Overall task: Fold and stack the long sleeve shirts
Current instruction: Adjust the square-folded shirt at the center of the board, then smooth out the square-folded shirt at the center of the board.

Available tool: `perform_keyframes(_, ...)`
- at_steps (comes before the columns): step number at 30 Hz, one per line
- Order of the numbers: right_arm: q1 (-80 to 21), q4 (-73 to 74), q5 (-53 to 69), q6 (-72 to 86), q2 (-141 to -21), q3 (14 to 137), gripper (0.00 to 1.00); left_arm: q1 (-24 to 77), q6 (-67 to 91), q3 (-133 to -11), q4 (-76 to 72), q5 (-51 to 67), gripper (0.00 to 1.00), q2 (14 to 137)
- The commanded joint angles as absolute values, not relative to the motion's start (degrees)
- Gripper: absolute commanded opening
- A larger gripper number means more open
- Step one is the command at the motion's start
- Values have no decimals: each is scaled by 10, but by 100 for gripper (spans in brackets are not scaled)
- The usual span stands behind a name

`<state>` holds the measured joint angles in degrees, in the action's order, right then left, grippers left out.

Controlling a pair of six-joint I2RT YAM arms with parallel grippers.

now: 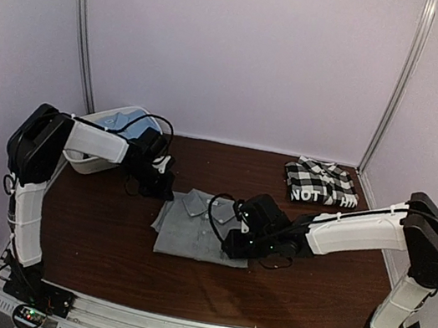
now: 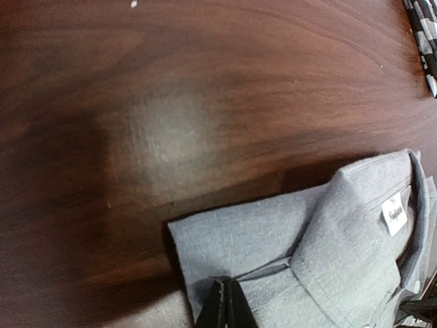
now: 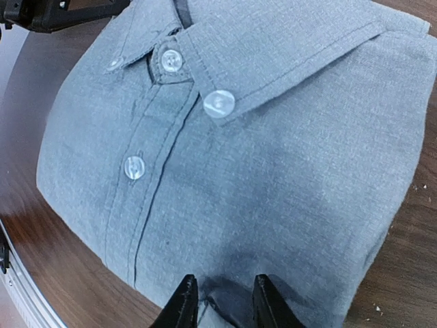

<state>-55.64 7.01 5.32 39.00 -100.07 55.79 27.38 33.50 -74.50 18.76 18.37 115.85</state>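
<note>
A plain blue-grey shirt (image 1: pixel 195 226), with pale translucent buttons (image 3: pixel 218 103) and a white label (image 2: pixel 394 213) in its collar, lies on a dark red-brown, wood-grained table (image 1: pixel 104 237). Behind it to the right is a black-and-white checked shirt (image 1: pixel 321 183), and behind it to the left a white tub (image 1: pixel 134 113).

A folded grey shirt (image 1: pixel 191 225) lies at centre frame, a checked shirt (image 1: pixel 320 183) upper right, a tub (image 1: pixel 115 124) upper left.

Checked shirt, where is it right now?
In the top view the checked shirt lies folded at the far right corner of the table, beyond the right arm and apart from the grey shirt.
</note>
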Motion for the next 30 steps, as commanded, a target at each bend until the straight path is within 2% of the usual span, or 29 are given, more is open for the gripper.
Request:
perform_keyframes(1, -547, 63, 51, 394, -958, 575, 31, 266, 298, -784, 224, 155, 13, 1153)
perform_keyframes(4, -526, 54, 61, 395, -952, 577, 31, 266, 302, -768, 230, 142, 29, 1113)
perform_keyframes(6, -519, 52, 67, 394, -956, 581, 31, 266, 309, -746, 228, 135, 33, 1079)
perform_keyframes(17, -479, 64, 51, 371, -972, 592, 32, 272, 350, -585, 159, 208, 34, 954)
perform_keyframes(30, -473, 23, 118, 382, -986, 580, 27, 317, 384, -576, 86, 247, 24, 970)
